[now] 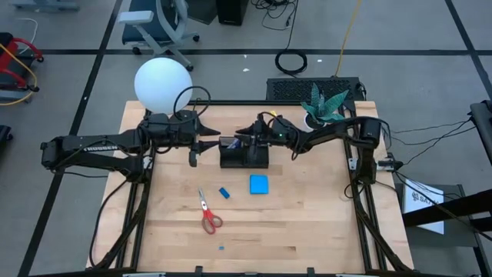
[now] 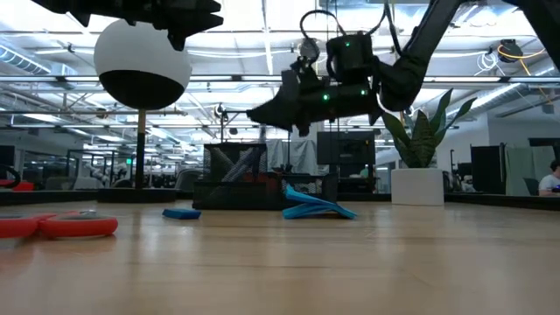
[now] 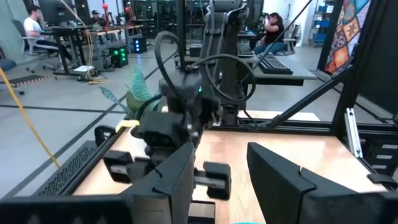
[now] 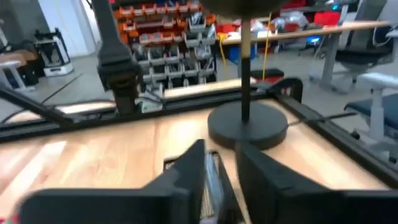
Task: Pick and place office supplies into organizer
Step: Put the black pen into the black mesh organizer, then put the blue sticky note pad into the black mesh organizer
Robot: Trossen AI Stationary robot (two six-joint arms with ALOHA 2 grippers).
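The black organizer (image 1: pixel 244 159) stands at the table's far middle. My right gripper (image 1: pixel 240 138) hovers just above it, fingers level and pointing toward the table's left, with a narrow gap between them (image 4: pixel 221 155). My left gripper (image 1: pixel 201 143) hangs open to the organizer's left, facing the right arm (image 3: pixel 221 174). The red-handled scissors (image 1: pixel 209 218), the blue note pad (image 1: pixel 258 184) and a small blue piece (image 1: pixel 224 192) lie flat on the wood nearer me. A tiny blue speck (image 1: pixel 221 248) lies near the front edge. No pen shows on the table.
A lamp with a white globe (image 1: pixel 162 85) and a round black base (image 4: pixel 247 127) stands at the far left, close behind my left gripper. A potted plant (image 1: pixel 327 104) sits at the far right corner. Mostly bare wood stretches along the table's near half.
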